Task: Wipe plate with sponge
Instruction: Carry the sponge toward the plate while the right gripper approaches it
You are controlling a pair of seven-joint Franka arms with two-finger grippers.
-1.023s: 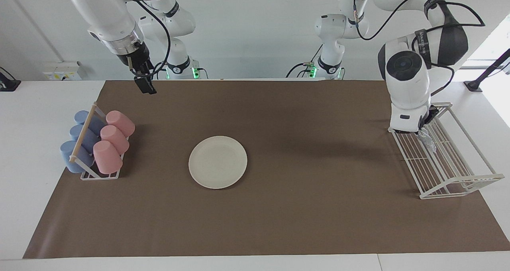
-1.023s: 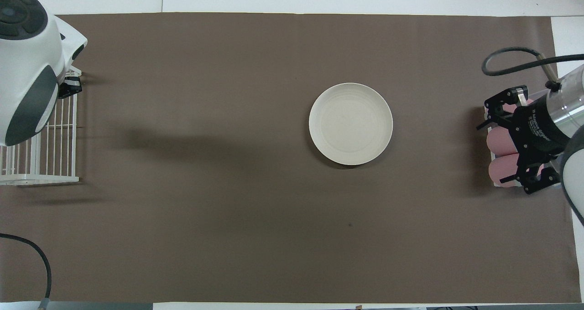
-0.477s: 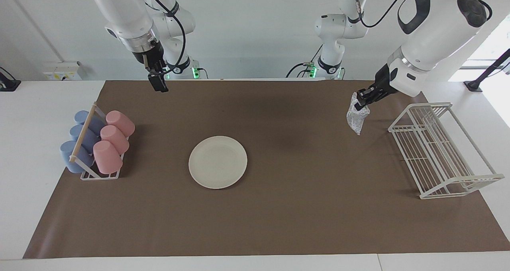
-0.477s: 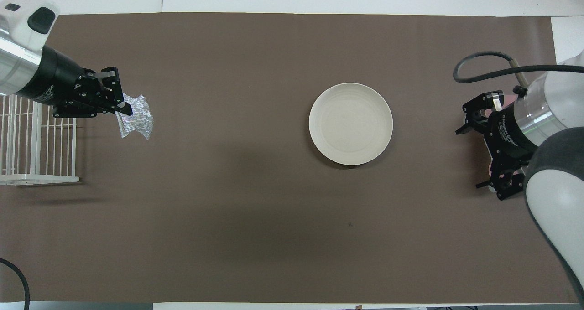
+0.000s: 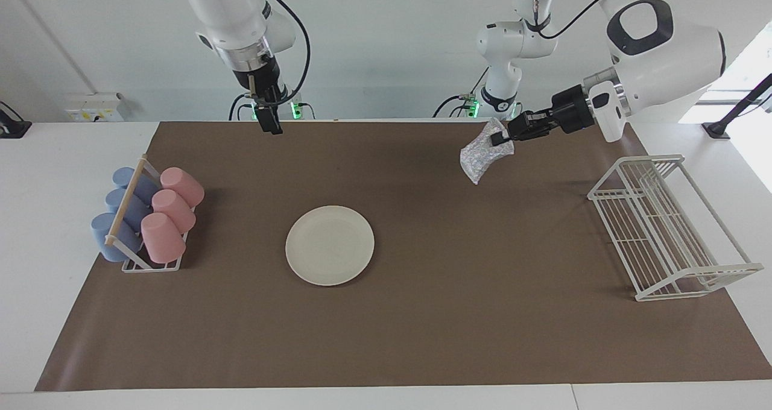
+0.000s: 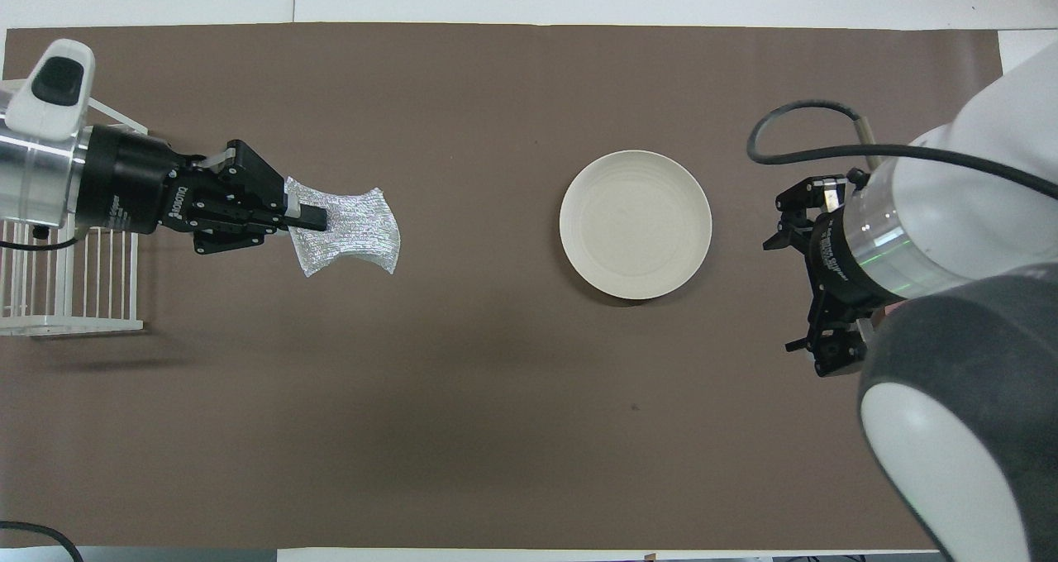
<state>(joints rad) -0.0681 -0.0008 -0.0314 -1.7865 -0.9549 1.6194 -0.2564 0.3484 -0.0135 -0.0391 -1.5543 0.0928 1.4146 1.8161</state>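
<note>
Our left hand (image 5: 499,137) pinches the sponge (image 5: 479,152) by one edge so it dangles free, over the desk (image 5: 422,325) at three o'clock from the plate (image 5: 330,245) in the facing view; our right hand (image 5: 269,122) waits aloft, grip wide open.

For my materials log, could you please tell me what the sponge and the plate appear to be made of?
The sponge looks like soft, silvery, glittery mesh or foil fabric: it sags and creases where the left gripper pinches it. The plate looks rigid, matte, cream-coloured, perhaps plastic or ceramic.
</note>
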